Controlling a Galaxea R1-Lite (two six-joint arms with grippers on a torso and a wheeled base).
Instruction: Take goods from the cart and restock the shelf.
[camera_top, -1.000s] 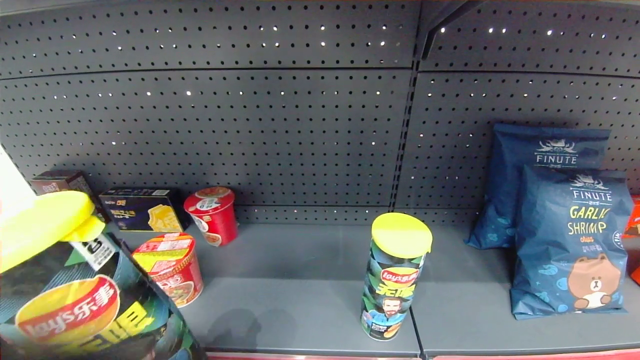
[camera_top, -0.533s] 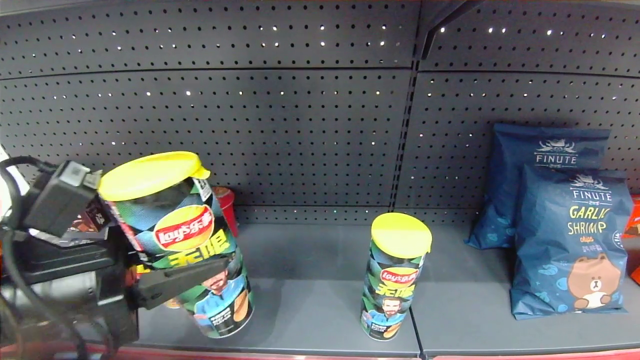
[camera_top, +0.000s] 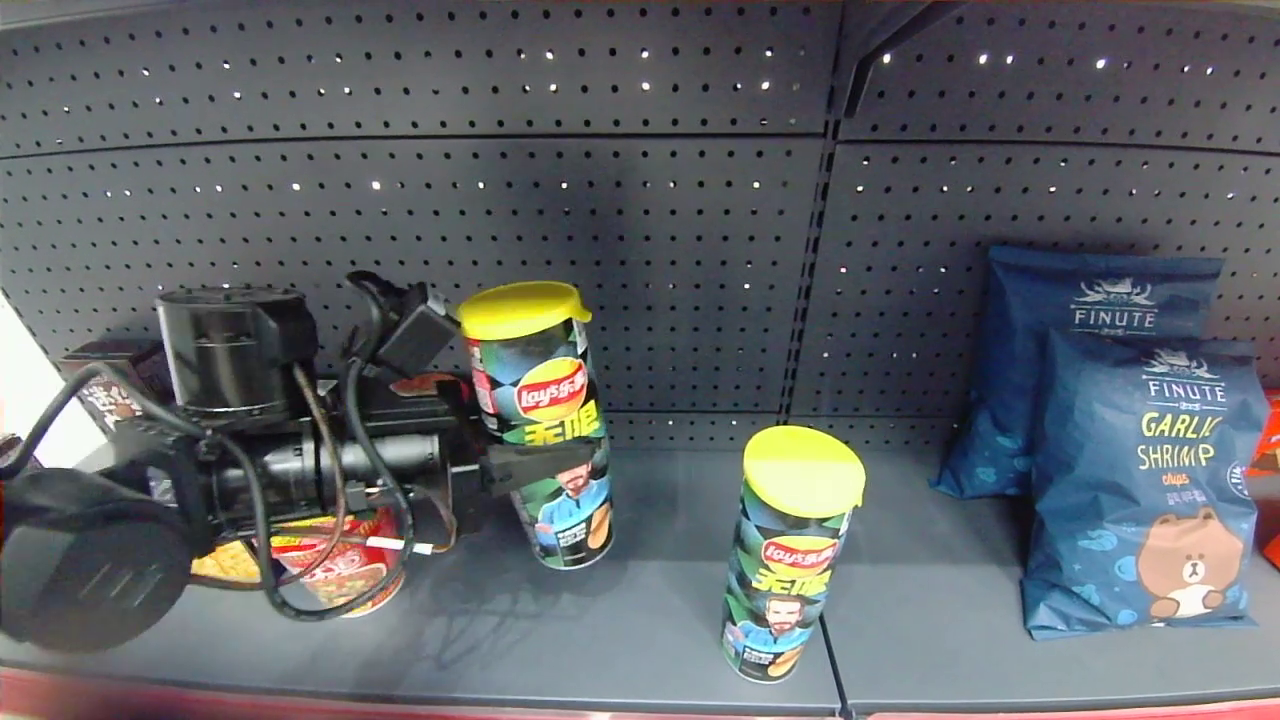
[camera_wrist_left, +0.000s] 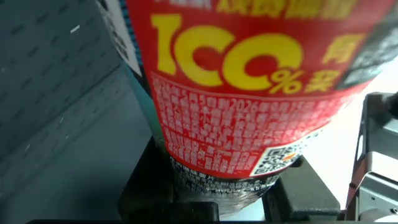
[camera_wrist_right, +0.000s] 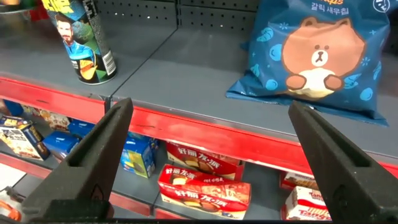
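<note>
Yellow-lidded can (camera_top: 537, 400) | I've swung it inward over shelf (camera_top: 650, 625) | left gripper (camera_top: 530, 458) clamps it; right gripper (camera_wrist_right: 210, 113) splayed | set-down next

The dark grey shelf (camera_top: 640, 640) has a pegboard back and a red front edge. A yellow-lidded can (camera_top: 795, 555) stands upright near the front, on the seam between its two boards. To the right a blue front bag (camera_top: 1140, 480) stands before a rear bag (camera_top: 1060, 340) that leans on the back. At the left sit a red cup (camera_top: 350, 580) and, farther back, a dark box (camera_top: 105, 360). A second can (camera_top: 535, 390), tilted, is gripped by the left hand (camera_top: 545, 465); whether its base touches the shelf cannot be told.
</note>
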